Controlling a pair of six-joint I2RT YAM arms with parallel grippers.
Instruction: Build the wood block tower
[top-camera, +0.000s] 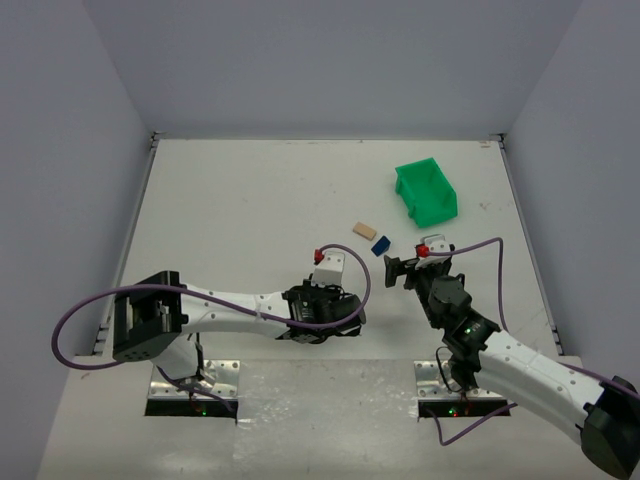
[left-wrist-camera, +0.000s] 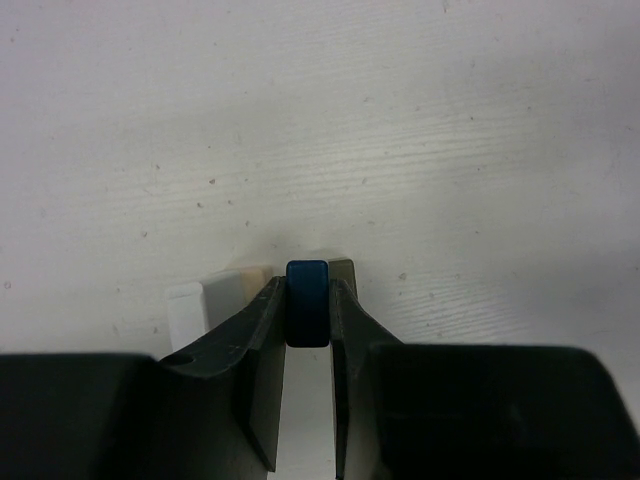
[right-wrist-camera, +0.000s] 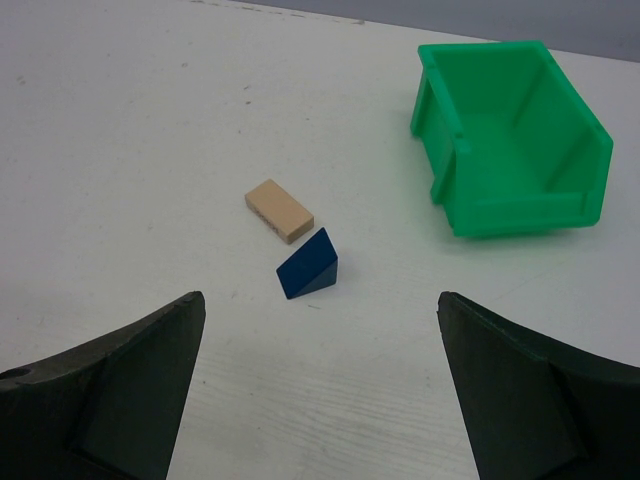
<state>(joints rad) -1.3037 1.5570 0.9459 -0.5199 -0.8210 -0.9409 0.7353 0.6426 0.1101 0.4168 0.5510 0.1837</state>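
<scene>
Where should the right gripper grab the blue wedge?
From above, pinch the blue wedge across its two flat triangular ends; a grip on the sloped face would likely slip. The tan block sits close by the far end.

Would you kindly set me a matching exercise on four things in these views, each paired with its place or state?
Column one: 1 left gripper; 2 right gripper; 3 blue wedge; 4 green bin
Column two: A on the table's far right; B beside the tan block; C open; D shut on the dark blue block
Pairs: 1-D, 2-C, 3-B, 4-A
</scene>
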